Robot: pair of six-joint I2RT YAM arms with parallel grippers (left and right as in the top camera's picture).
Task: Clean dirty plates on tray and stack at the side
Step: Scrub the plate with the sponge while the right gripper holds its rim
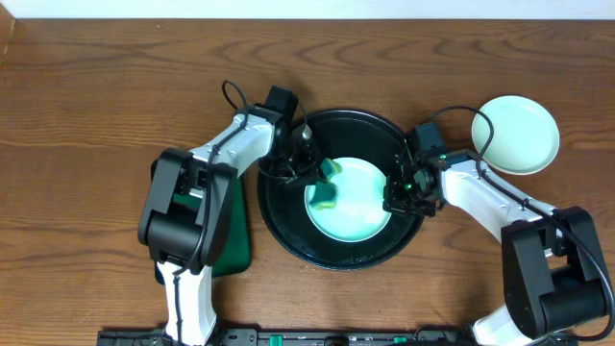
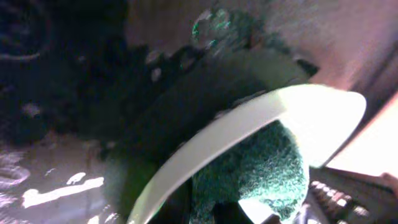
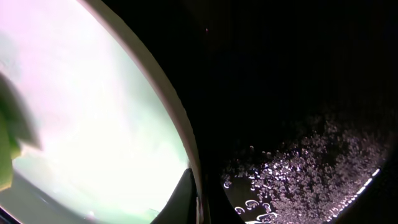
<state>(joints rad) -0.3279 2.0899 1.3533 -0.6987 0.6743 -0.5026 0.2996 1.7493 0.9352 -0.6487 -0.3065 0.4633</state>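
A pale mint plate (image 1: 357, 207) lies in the round black tray (image 1: 360, 128). My left gripper (image 1: 320, 176) is shut on a green scouring sponge (image 1: 330, 185) and presses it on the plate's left part. In the left wrist view the sponge (image 2: 258, 163) sits against the plate's rim (image 2: 242, 121). My right gripper (image 1: 397, 189) is shut on the plate's right rim. The right wrist view shows its fingers (image 3: 198, 200) either side of the rim of the plate (image 3: 93, 106), over the wet tray (image 3: 298, 93). A second plate (image 1: 516, 135) lies on the table at the far right. No third plate shows.
A small green rectangular tray (image 1: 233, 235) lies on the table left of the black tray, partly under my left arm. Water droplets (image 3: 298, 168) cover the black tray's floor. The table is brown wood (image 1: 96, 115).
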